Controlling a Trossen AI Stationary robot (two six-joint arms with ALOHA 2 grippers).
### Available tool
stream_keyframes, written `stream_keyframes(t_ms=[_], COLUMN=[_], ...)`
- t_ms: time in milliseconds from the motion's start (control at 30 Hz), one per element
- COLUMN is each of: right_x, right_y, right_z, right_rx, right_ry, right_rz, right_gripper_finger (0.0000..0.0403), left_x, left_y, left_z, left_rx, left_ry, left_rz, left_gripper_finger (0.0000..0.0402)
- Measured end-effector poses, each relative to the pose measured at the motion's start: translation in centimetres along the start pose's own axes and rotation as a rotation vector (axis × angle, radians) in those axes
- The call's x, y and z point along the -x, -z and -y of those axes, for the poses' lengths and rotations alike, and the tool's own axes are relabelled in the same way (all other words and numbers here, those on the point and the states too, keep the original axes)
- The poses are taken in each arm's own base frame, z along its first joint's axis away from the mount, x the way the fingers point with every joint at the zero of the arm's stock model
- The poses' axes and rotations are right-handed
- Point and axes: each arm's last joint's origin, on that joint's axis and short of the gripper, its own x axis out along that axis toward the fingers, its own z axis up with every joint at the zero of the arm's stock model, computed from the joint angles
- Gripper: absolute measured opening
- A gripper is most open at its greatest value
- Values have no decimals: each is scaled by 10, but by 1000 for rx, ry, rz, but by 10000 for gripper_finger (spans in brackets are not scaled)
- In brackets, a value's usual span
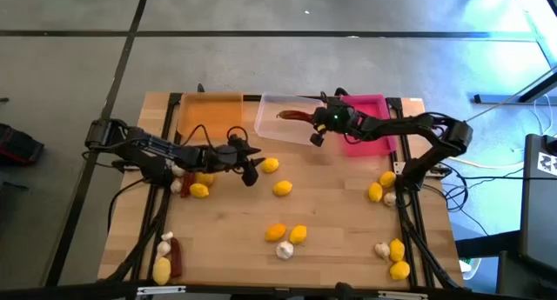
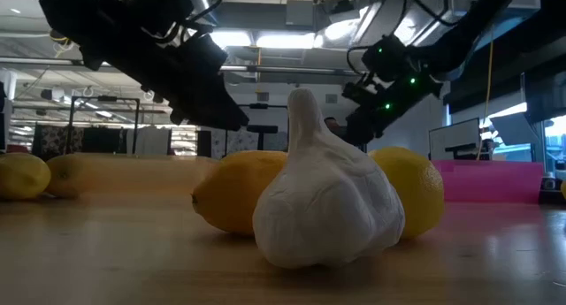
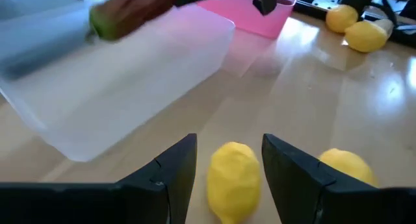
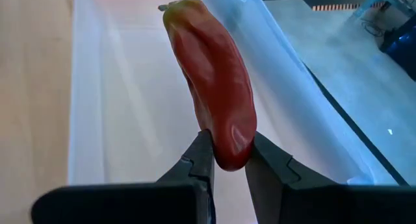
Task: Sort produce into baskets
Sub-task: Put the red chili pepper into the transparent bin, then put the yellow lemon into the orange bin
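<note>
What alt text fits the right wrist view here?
The right hand pinches one end of a long dark red chili pepper between its dark fingers, holding it over the clear whitish plastic tray; wooden table alongside.

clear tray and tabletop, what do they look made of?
Clear tray: looks like thin frosted plastic, translucent; the table's tone shows through its walls. The right gripper holds a red chili over it.
Tabletop: looks like light wood, smooth and slightly glossy; the low view shows reflections. Solid or veneer, can't tell.

Wooden table bears three baskets, scattered produce.
</note>
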Motion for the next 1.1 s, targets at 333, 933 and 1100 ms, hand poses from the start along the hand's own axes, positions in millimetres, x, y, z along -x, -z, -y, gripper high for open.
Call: stream_keyframes(t_ms=[333,933,1100], right_x=[-6,21,50], right_y=[5,-16,-34], right_z=[-2,-11,-29], right_rx=[3,25,62], right_ry=[8,-81,-209], right_rz=[-19,65,139], right_gripper_finger=[65,215,217], left_x=[-5,-5,-5], left_y=[-3,-3,-2], left_z=[-12,-11,-8], left_rx=[-14,72,99], left_ry=[-44,34,114], left_rz=[2,-22,-53], left_gripper_finger=[170,180,224])
